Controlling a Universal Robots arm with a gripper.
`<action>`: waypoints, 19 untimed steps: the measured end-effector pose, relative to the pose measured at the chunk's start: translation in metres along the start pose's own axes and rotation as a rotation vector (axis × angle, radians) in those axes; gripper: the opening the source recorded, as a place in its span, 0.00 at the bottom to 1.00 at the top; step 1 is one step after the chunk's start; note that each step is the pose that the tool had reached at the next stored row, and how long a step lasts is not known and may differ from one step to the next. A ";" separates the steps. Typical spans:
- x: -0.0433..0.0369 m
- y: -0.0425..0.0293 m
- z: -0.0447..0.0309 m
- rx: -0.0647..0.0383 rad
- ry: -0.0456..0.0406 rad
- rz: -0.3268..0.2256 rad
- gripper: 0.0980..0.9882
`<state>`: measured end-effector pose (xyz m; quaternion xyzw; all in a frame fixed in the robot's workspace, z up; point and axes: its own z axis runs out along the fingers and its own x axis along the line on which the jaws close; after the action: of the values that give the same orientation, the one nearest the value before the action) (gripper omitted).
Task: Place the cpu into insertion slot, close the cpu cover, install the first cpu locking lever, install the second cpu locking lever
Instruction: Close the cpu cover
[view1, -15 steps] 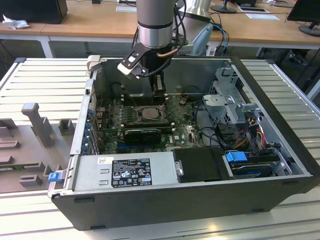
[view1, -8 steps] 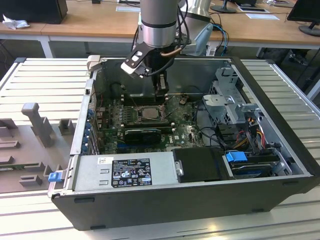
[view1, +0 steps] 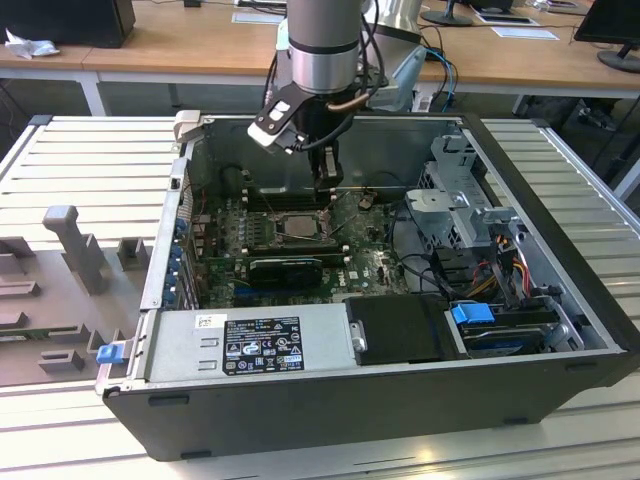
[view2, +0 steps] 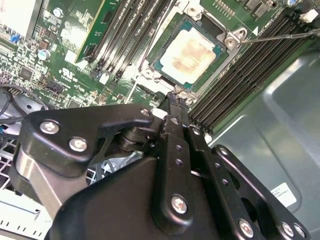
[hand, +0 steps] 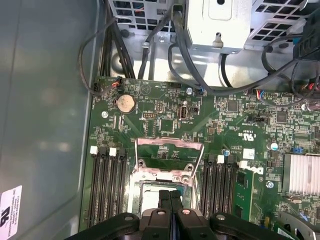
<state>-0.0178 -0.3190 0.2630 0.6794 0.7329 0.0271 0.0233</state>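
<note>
Inside the open computer case (view1: 400, 410), mid-motherboard (hand: 225, 125), between the two banks of memory slots (hand: 107, 185), we find the cpu (view2: 192, 52) lying flat in the insertion slot (hand: 147, 192). The cpu cover (hand: 170, 145) stands raised open at the slot's far edge. The gripper (hand: 170, 194) hangs over the slot's cover side, fingers pressed together.

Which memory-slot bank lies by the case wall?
The long black slot bank beside the grey metal wall; the second bank neighbours the silver finned heatsink.
</note>
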 end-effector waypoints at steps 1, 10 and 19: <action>-0.0001 0.0010 -0.0001 0.000 -0.0001 0.000 0.01; -0.0005 0.0071 -0.0040 0.000 -0.0003 0.000 0.01; -0.0013 0.0164 -0.0045 0.000 0.0000 0.000 0.01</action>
<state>-0.0017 -0.3190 0.2687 0.6795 0.7328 0.0271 0.0233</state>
